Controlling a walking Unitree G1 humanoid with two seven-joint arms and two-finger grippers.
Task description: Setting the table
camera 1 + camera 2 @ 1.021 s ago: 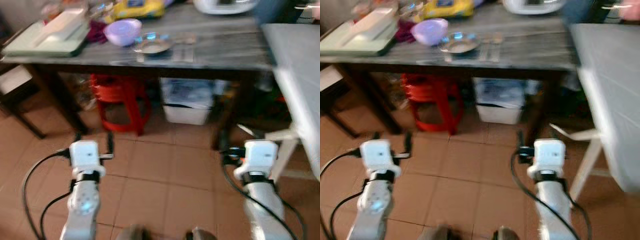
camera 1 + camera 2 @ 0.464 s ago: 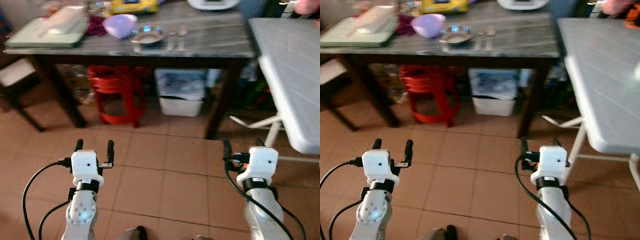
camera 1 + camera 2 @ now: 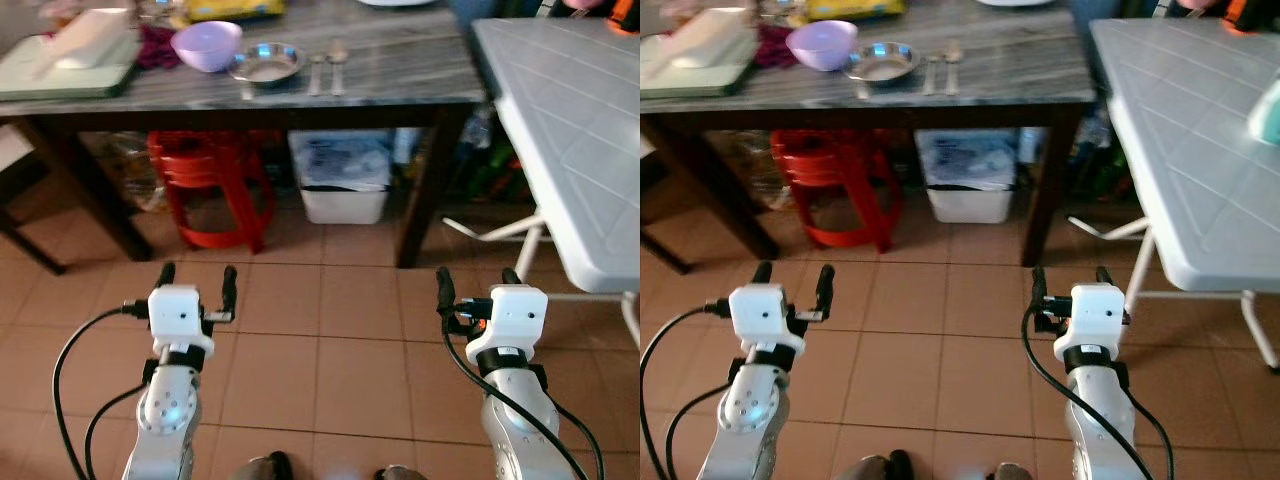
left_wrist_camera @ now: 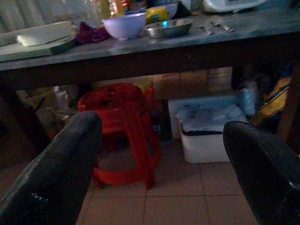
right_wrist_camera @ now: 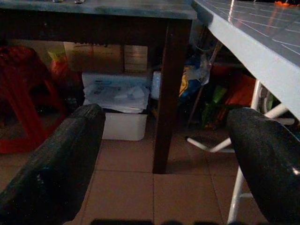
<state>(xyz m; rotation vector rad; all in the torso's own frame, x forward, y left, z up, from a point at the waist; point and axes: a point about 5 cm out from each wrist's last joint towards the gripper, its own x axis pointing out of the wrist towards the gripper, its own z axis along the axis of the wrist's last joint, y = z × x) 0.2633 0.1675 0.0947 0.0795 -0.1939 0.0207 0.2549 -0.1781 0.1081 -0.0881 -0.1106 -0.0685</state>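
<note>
bowl (image 3: 206, 44) lilac | stool (image 3: 208, 180) red | table (image 3: 420, 80) grey marbled | floor (image 3: 330, 340) terracotta tiles

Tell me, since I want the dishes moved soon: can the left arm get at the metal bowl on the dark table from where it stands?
Probably not yet. The left gripper hangs open, at about tabletop height, well short of the table edge, while the metal bowl sits up on the tabletop beside the purple bowl. Nothing blocks the way; the robot would need to step closer.

No text, label, brand or number can be read in any view. Print may be carried by the flat yellow package (image 3: 232, 8) at the far edge of the grey wooden table (image 3: 400, 75), but it is too blurred to be made out.
</note>
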